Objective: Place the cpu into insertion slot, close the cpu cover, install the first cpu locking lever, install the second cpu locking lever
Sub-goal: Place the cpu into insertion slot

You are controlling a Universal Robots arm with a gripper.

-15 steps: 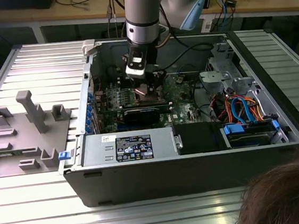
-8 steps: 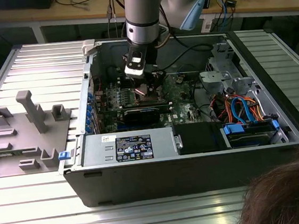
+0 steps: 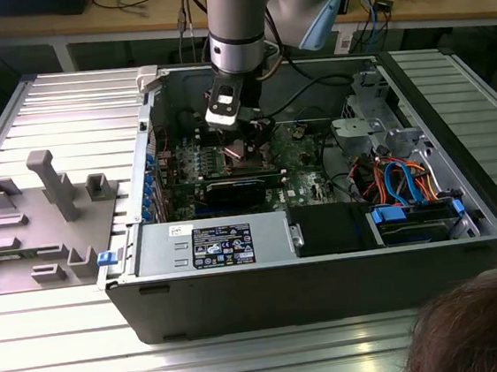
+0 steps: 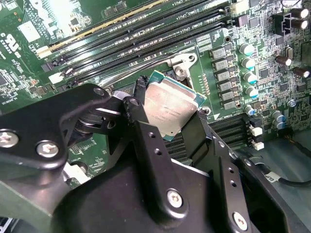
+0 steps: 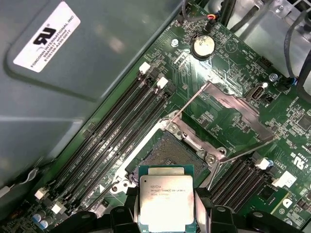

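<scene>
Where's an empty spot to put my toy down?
The ribbed table is bare in front of the computer case, and along the case's side at the exterior view's right. The grey tray at that view's left is cluttered. Inside the case is crowded: cables, circuit board, and the gripper holding the chip.

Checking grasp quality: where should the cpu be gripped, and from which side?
By two opposite thin edges, coming from above its metal top: the cpu is a flat square, and its underside must stay free to face the insertion slot. The gripper holds it this way.
</scene>
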